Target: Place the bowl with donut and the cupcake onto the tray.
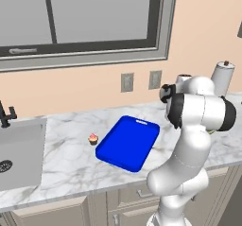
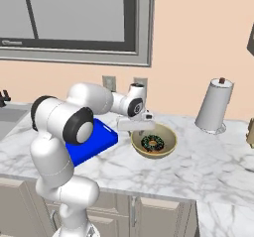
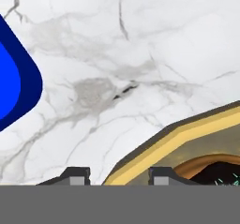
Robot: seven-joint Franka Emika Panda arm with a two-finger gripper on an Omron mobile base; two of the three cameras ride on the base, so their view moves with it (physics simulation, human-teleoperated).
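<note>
Gripper (image 2: 138,128) sits low at the bowl's (image 2: 154,143) far-left rim, fingers parted and straddling that rim in the hand view, one tip (image 3: 76,175) outside, one (image 3: 161,175) inside; whether they pinch it yet, I cannot tell. Right base view shows the donut (image 2: 152,143) lying in the bowl, just right of the blue tray (image 2: 101,138). Left base view shows the cupcake (image 1: 93,139) standing on the marble counter (image 1: 61,159), just left of the tray.
</note>
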